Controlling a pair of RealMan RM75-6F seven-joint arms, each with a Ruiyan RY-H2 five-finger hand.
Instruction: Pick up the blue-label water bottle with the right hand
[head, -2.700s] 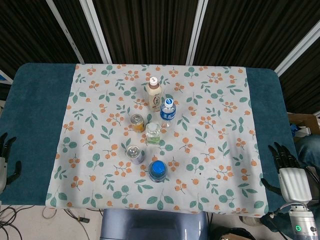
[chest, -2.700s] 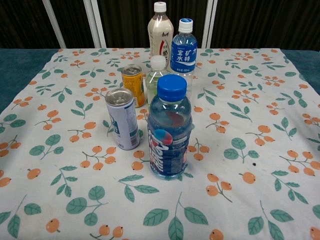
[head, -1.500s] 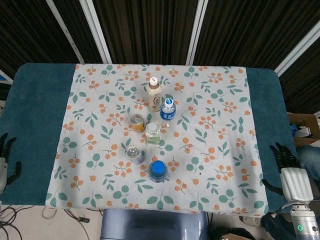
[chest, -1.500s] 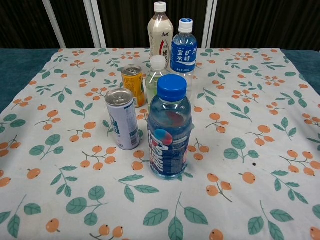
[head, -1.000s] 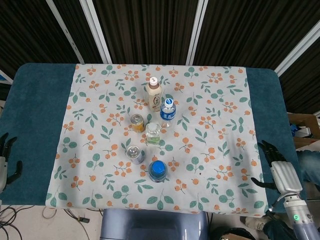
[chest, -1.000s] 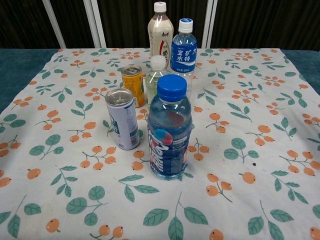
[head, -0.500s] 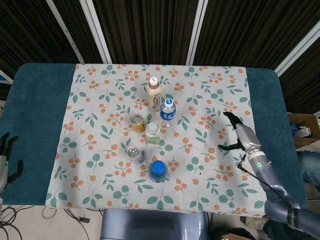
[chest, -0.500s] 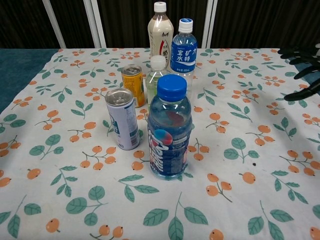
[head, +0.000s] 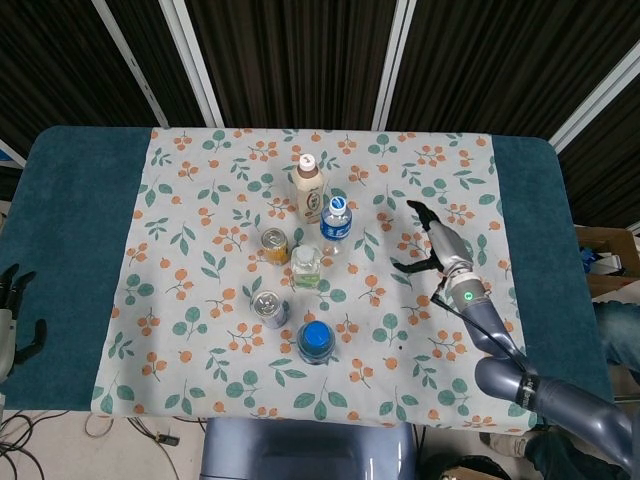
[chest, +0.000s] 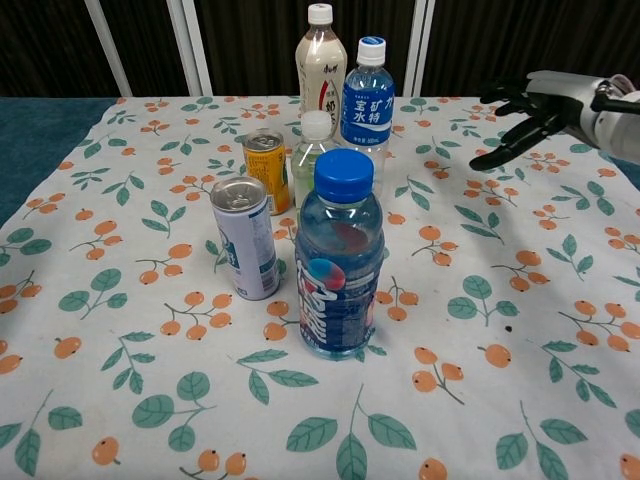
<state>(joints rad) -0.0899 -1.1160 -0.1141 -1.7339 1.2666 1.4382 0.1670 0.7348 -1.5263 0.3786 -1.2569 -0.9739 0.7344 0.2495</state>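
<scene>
From the head view, the right hand (head: 432, 240) hangs over the floral tablecloth (head: 420, 160), fingers spread apart and empty, thumb stretched toward the bottles. The blue-label water bottle (head: 337, 222) stands upright near the middle of the cloth, well apart from that hand and to its left in the picture. Just behind the water bottle stands the milk-tea bottle (head: 309, 186) with its white cap. In front of it sits a small clear bottle (head: 307, 267), and beside that an orange can (head: 274, 245). Closer to the robot, a silver can (head: 268, 308) and a big blue-capped drink bottle (head: 316, 342) stand side by side. Far off at the left edge, beside the teal table (head: 70, 240), the left hand (head: 14, 318) is low, fingers apart, holding nothing.

Over to the chest view: the right hand (chest: 535, 112) comes in from the right edge, raised above the cloth (chest: 480, 300), fingers (chest: 497, 156) fanned out toward the bottles, nothing in its grasp. The blue-label water bottle (chest: 367, 100) stands at the back, touching or just beside the milk-tea bottle (chest: 321, 72); which cannot be told. The clear bottle (chest: 313, 152) is right in front of them, the orange can (chest: 266, 168) to its left, the silver can (chest: 244, 238) nearer, and the blue-capped drink bottle (chest: 339, 258) is nearest of all. The left hand does not show here.
</scene>
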